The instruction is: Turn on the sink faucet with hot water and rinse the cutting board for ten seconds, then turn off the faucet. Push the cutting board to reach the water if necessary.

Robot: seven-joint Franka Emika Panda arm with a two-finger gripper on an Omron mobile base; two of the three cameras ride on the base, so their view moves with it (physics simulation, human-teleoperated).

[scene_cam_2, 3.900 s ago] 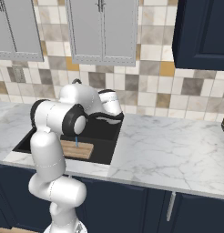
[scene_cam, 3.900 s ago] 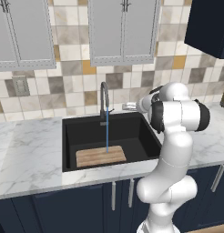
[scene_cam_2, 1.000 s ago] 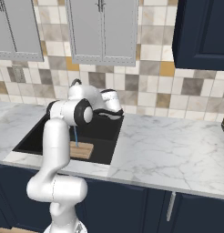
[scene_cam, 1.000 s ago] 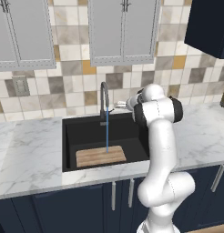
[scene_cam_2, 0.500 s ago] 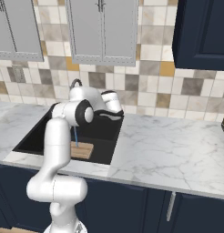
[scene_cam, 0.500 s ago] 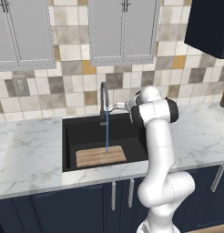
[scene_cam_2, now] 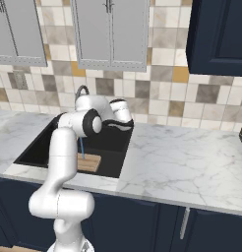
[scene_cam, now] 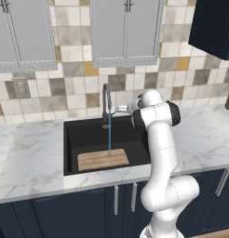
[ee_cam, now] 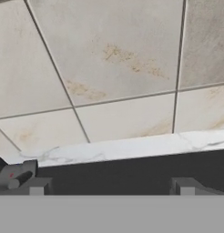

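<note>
1. My gripper (ee_cam: 111, 186) stands with its fingers wide apart and nothing between them, facing the tiled wall (ee_cam: 114, 68) behind the sink (scene_cam: 88, 135).
2. In the hand view, the faucet (scene_cam: 106, 100) lever base appears at the lower left, just beside my left fingertip.
3. The faucet stands at the back rim of the sink, its spout curving forward over the basin.
4. The water (scene_cam: 110, 139) falls as a thin blue stream onto the cutting board (scene_cam: 103, 159).
5. The cutting board lies flat on the basin floor, near the front wall.
</note>
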